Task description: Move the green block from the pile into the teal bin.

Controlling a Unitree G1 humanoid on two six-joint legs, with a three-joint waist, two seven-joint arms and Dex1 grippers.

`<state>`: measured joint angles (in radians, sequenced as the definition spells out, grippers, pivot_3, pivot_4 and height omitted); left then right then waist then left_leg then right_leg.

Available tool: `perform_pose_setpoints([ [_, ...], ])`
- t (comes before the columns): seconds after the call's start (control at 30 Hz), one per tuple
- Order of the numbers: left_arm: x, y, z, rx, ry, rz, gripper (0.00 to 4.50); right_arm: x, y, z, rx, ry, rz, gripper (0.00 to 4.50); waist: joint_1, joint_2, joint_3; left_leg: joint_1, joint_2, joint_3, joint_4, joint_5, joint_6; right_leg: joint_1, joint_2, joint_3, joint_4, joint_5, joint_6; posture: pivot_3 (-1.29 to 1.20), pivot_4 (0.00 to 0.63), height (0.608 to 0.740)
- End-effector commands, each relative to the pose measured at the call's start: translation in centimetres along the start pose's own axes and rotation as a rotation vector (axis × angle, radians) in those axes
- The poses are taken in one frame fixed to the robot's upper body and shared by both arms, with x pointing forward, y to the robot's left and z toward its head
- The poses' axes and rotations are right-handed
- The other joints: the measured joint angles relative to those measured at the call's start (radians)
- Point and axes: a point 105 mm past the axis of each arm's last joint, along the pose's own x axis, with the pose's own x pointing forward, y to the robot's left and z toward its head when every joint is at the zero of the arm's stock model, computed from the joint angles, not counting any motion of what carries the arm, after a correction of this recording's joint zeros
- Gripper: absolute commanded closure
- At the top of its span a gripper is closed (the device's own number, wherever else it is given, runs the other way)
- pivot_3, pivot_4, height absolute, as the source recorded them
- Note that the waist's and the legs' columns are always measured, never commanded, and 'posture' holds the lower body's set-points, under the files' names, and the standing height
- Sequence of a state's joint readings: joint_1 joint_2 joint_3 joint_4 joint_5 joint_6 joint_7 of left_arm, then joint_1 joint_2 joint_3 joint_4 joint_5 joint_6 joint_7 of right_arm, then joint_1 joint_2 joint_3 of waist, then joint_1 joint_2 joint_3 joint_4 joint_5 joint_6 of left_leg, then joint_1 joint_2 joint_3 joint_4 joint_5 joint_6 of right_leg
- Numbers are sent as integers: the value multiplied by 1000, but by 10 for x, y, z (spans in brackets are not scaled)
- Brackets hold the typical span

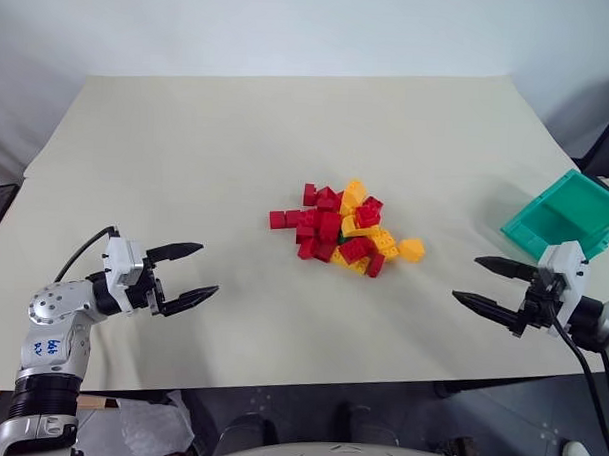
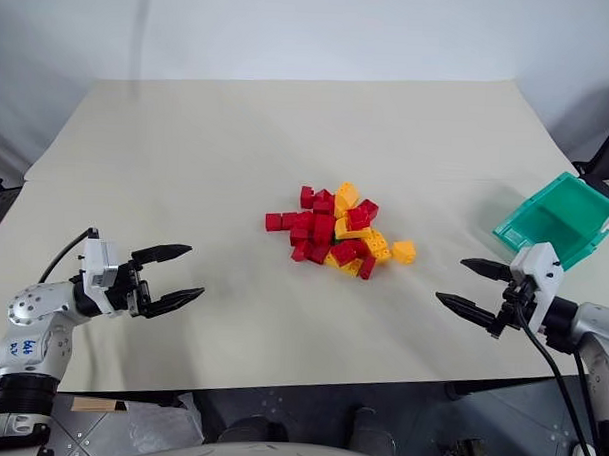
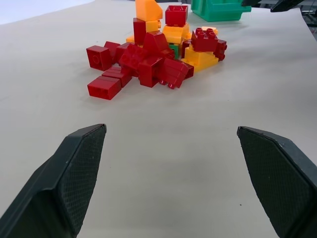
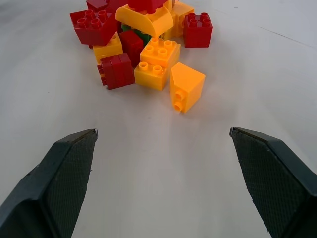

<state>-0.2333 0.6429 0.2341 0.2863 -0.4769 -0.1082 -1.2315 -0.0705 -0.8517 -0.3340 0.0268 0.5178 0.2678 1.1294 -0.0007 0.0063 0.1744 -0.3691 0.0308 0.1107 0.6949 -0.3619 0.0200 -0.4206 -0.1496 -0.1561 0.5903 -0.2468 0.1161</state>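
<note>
While both arms hang back, nothing grabbed yet. Left gripper fingers spread, empty; right gripper same. Green block buried mid-pile, ahead of both. Teal bin just beyond right gripper. Next, probably: reach in, dig green out from under red/yellow bricks.

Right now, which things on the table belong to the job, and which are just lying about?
For the job:
- green block, buried in the pile
- teal bin
- left gripper and right gripper, both open and empty

Lying about:
- stray orange brick beside the pile
</note>
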Motion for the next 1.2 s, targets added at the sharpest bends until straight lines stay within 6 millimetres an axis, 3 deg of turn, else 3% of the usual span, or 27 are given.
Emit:
perform_pose_setpoints([
  [0.03,-2,6,9,30,-9,15,0,-5,-3,14,-39,-29,-15,24,0,0,0,0,0,0,0,0,0,0,0,0,0,0,0,0,150,740],
  [0.3,3,12,14,-13,-2,41,0,-3,0,8,7,47,-16,24,1,0,0,0,0,-5,2,0,0,0,0,0,1,0,0,0,150,740],
  [0.63,8,12,22,3,-50,-16,0,-1,-4,24,-70,5,-77,24,1,0,0,-1,0,-5,3,0,1,0,0,0,1,0,0,0,150,740],
  [0.8,11,11,28,5,-75,-53,0,5,7,42,-86,-27,-81,1584,1,0,0,-1,0,-5,3,0,0,0,0,0,1,0,0,0,150,740],
  [0.97,20,11,37,19,-108,-86,0,53,54,86,-31,-73,-23,3329,-4,0,0,0,1,-5,4,0,0,0,0,1,2,1,-1,0,150,740],
  [1.07,24,12,40,25,-124,-90,0,76,73,95,10,-81,-1,4425,-2,0,0,0,2,-6,4,0,0,0,0,0,3,2,-2,0,150,740],
  [1.2,31,13,44,24,-133,-110,0,107,87,96,57,-65,-9,4467,3,-1,0,-3,1,-6,4,0,0,-2,0,0,3,2,-2,0,150,740],
])
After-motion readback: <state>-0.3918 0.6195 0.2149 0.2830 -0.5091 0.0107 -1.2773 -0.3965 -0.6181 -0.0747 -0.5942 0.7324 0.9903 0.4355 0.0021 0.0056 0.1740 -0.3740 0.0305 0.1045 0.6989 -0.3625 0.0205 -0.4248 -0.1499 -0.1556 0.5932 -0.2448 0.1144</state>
